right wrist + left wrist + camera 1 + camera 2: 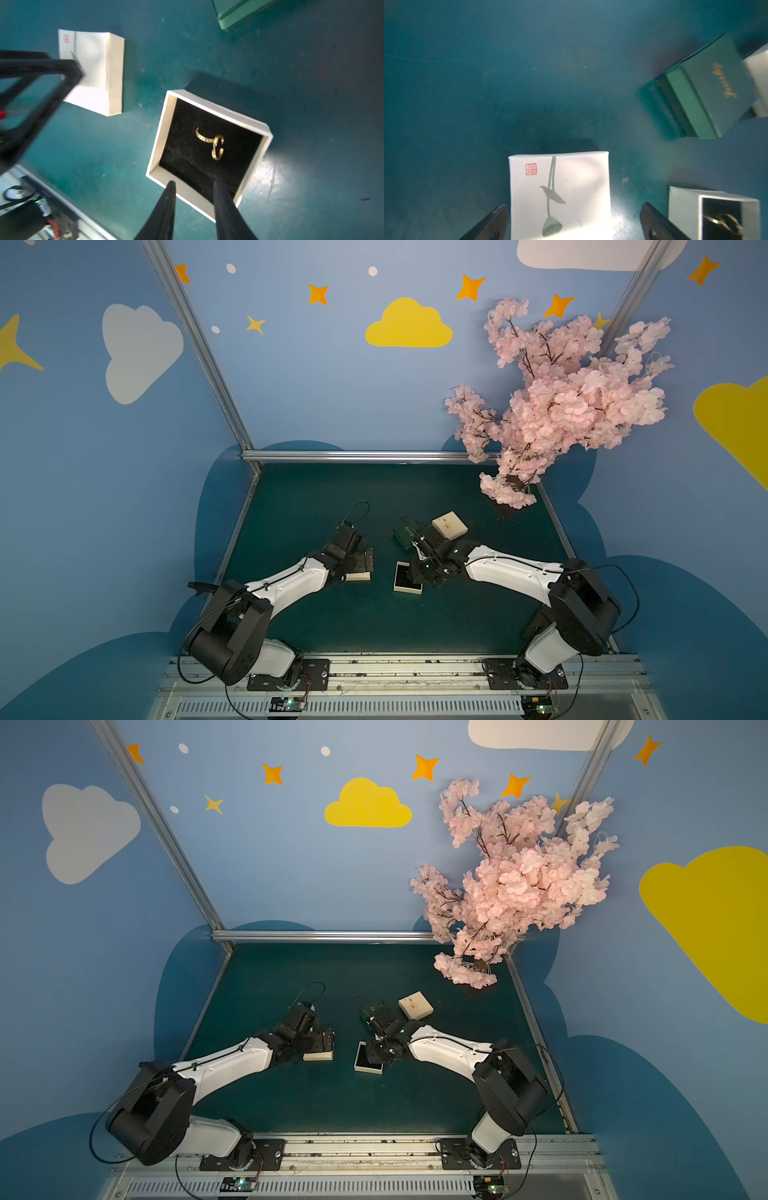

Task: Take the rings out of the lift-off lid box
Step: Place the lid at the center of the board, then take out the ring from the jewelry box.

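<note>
Over the near rim of the open box base (164, 133), the right claw (194, 180) hangs with its two fingers partly spread and nothing between them. Its tips point over the black foam that lines the base.

The rings (214, 141), two gold-toned bands, lie at the centre of the base. One is seated partway in the foam slot; the other stands on edge and touches it.

1. Select the standing band first, since it offers both faces to the fingers.
2. Advance the claw toward the centre of the base and align one finger on each side of the band.
3. Lower until the tips brush the foam, then pinch.
4. Keep the fingers off the base walls; a light card base is likely to slide if nudged.
5. Lift straight up, as the touching band may be dragged along.

Beside the base, the left claw (574, 207) is spread wide astride the lid (560, 187), which rests ungripped on the bench (311, 83). Beyond the base lies a green box (708, 87).
</note>
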Motion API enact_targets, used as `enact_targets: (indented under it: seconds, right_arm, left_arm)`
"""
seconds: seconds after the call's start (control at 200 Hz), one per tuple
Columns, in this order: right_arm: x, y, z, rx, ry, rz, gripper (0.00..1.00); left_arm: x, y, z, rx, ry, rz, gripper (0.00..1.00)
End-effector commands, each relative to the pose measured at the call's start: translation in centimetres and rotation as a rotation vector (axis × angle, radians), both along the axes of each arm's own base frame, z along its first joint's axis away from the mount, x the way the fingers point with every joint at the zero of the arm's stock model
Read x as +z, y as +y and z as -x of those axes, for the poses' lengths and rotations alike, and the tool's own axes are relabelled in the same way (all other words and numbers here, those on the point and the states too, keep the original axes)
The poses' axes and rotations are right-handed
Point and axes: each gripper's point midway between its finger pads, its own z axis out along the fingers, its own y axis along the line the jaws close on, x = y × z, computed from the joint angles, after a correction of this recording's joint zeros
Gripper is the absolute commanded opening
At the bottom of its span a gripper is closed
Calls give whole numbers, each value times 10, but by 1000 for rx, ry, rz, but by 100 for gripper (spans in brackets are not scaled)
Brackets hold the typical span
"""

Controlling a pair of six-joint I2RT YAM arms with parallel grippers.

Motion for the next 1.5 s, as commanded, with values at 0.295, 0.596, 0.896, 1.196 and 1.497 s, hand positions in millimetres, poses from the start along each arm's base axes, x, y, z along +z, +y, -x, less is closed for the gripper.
enact_targets:
  seconds: [0.295, 0.596, 0.896, 1.196, 1.497]
  right_arm:
    - [-15, -10, -3, 26, -18, 219, 19]
    - [-15, -13, -10, 16, -62, 272, 16]
    - [-16, -11, -16, 5, -78, 274, 22]
    - [-14, -4, -19, 14, -95, 241, 24]
    - [-17, -7, -25, -5, -110, 272, 18]
  left_arm:
    - [4, -6, -1, 0, -24, 57, 99]
    - [3, -11, 0, -12, -16, 78, 99]
    - [0, -13, 0, -18, -3, 84, 99]
    - [-2, -15, 0, -20, 6, 92, 99]
    - [-1, -16, 1, -22, 5, 98, 99]
